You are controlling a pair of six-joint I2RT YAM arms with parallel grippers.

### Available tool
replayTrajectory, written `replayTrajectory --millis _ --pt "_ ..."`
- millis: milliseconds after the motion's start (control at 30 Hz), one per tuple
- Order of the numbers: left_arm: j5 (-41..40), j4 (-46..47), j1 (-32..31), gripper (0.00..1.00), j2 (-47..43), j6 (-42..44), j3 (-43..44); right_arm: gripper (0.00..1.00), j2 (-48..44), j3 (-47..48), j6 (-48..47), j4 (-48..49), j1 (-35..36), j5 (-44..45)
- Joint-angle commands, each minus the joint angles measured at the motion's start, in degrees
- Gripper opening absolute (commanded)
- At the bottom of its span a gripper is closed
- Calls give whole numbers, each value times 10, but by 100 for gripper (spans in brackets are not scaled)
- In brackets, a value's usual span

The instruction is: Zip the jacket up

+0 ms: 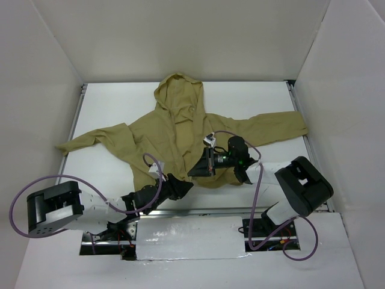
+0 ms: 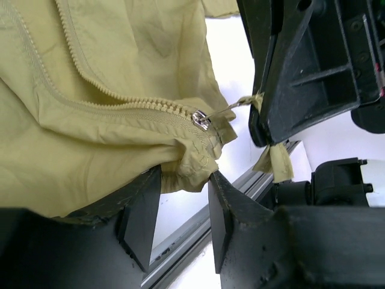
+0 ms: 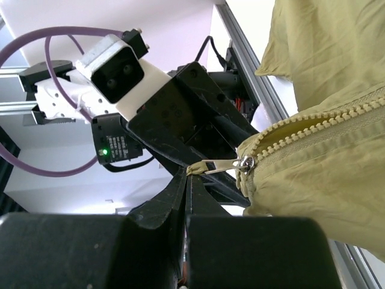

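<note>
Jacket: small olive-tan hooded cloth jacket (image 1: 180, 126), spread on flat white bench (image 1: 108, 102); hood away from the arms, sleeves out to both sides, hem nearest the arm bases.
Zipper: toothed khaki track joined only at the very bottom; small silver metal slider (image 2: 200, 119) just above the hem, teeth parted beyond it.
Right claw (image 3: 186, 176): clenched on the thin khaki fabric pull tab (image 3: 204, 168) attached to the slider.
Left claw (image 2: 183, 177): released, jaws standing apart either side of the bunched bottom hem (image 2: 192, 159); cloth bulging at the gap, not visibly pinched.
Step in hand: probably anchoring the hem ahead of a pull toward the hood.
Doing it well: close firmly on the hem right beneath the slider, catching both front panels; hold it down and taut; then draw the tab straight along the track, low and steady, to avoid snagging on wrinkles.
Risk: with a weak anchor, dragging the whole garment along instead of meshing the teeth.
</note>
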Motion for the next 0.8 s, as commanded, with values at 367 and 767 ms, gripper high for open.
replayTrajectory --millis 367,767 --pt "-9 60 15 60 -30 51 -1 0 -9 -15 -9 27 3 -13" --pt "6 78 30 44 -1 48 -3 0 -15 -8 -6 25 12 -15"
